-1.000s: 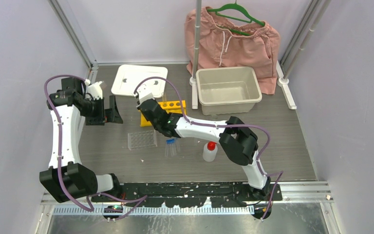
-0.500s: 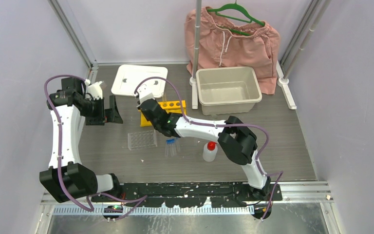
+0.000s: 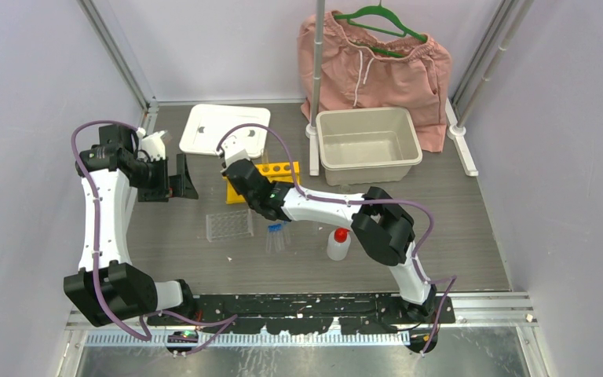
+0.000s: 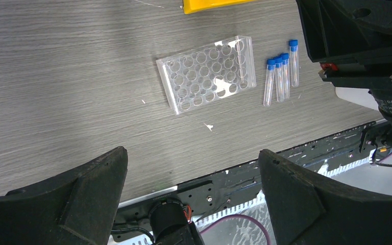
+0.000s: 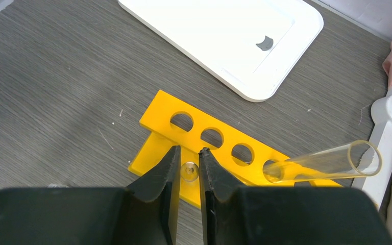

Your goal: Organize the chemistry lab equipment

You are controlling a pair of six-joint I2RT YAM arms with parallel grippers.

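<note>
My right gripper (image 5: 189, 149) is shut on a small clear tube (image 5: 189, 172), seen end-on between the fingers just above the yellow rack (image 5: 159, 111). Another clear tube (image 5: 326, 161) leans in one of the rack's middle holes. In the top view the yellow rack (image 3: 285, 169) lies mid-table under the right wrist. The clear rack (image 4: 206, 74) sits flat with several blue-capped tubes (image 4: 280, 76) lying beside it. A white squeeze bottle (image 3: 338, 244) with a red nozzle stands right of them. My left gripper (image 4: 191, 152) hangs open and empty at the table's left.
A white lid (image 3: 224, 128) lies at the back left, close behind the yellow rack. A beige tub (image 3: 367, 145) stands at the back right, with pink shorts (image 3: 377, 63) on a green hanger behind it. A metal pole on a white foot (image 3: 313, 129) stands between lid and tub.
</note>
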